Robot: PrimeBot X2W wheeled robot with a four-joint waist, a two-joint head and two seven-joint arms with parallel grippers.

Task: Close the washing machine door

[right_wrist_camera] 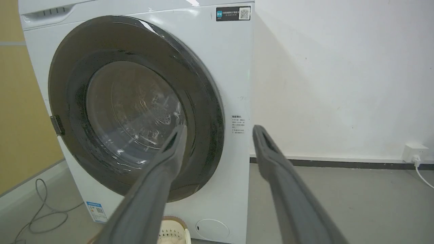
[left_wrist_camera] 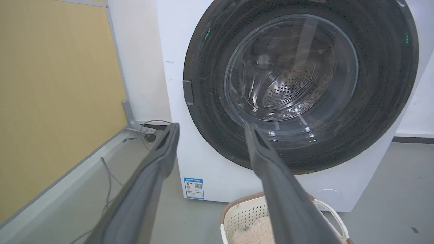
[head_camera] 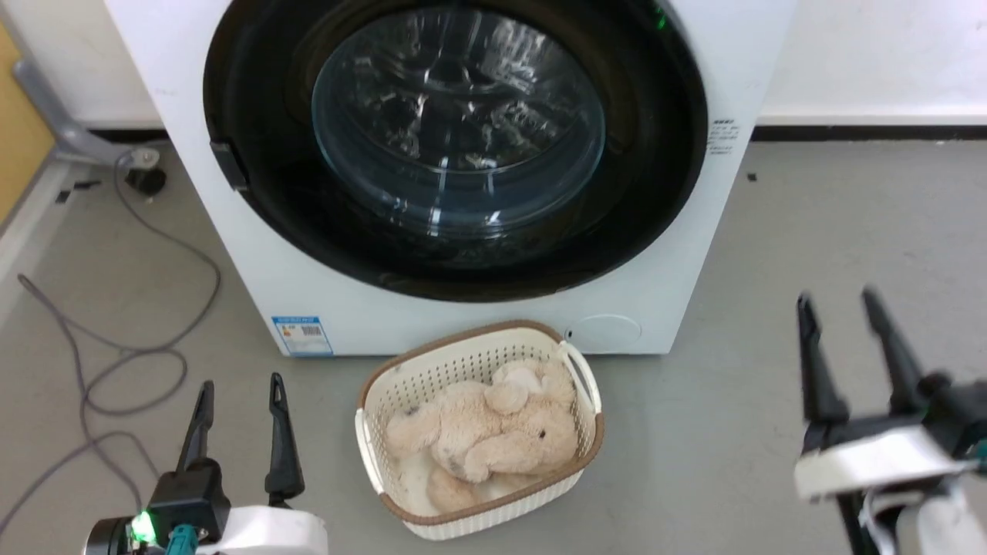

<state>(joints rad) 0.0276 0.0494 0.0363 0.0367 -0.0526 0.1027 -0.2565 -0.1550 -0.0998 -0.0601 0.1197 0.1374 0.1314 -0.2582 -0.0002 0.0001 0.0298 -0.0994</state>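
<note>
Washing machine door (head_camera: pixel 455 131) sits flush against the washing machine (head_camera: pixel 193 231).
Left gripper (head_camera: pixel 241 383) near left, right gripper (head_camera: pixel 837 298) near right; both spread, empty, fingers pointing far.

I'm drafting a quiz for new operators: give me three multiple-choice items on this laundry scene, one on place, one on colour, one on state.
1. Where is the cream perforated plastic basket relative to the big white front-loading washing machine? A) on top B) on the floor in front C) inside it
2. What colour is the fluffy plush toy in the basket? A) beige B) blue C) red
3. How is the round black-rimmed glass washing machine door? A) swung wide B) removed C) closed against the front
Answers: B, it stands on the floor below the door; A, its fur is pale beige; C, its rim lies flush on the panel.
</note>
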